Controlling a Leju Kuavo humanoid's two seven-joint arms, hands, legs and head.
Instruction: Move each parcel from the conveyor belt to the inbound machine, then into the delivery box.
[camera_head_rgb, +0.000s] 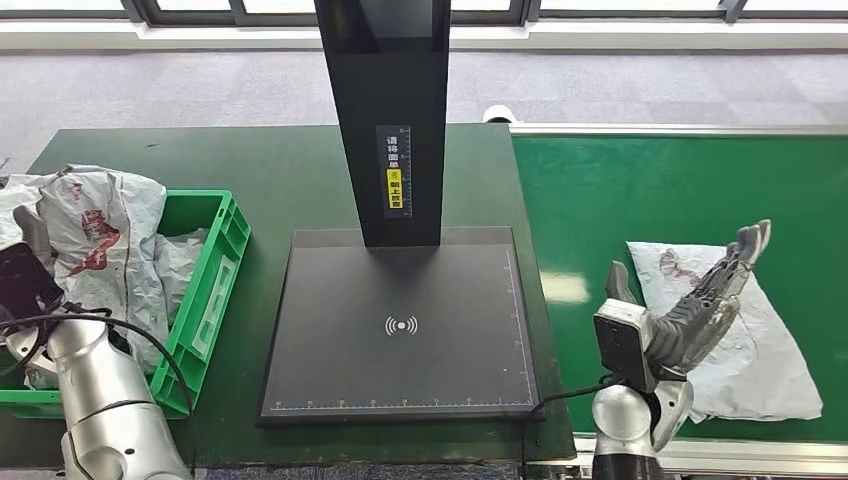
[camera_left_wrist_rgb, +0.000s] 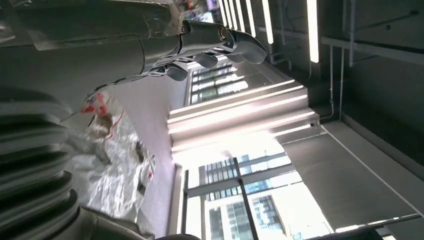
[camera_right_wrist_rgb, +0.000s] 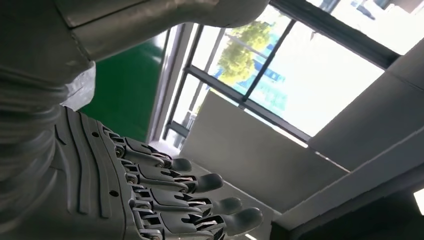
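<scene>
Parcels (camera_head_rgb: 90, 240) already fill our green box (camera_head_rgb: 215, 290). One parcel (camera_head_rgb: 740, 340) waits on the belt (camera_head_rgb: 650, 190); our right robot hand (camera_head_rgb: 700, 310) hovers released above it, scanner pad (camera_head_rgb: 400, 330) bare. We cannot tell our left robot hand's (camera_left_wrist_rgb: 210, 45) state.

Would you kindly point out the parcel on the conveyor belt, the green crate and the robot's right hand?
parcel on the conveyor belt (camera_head_rgb: 760, 350), head view, crumpled grey wrapping near its middle.
green crate (camera_head_rgb: 212, 290), head view, its right side wall.
right hand (camera_head_rgb: 705, 305), head view, the back of the open hand above the parcel.
</scene>
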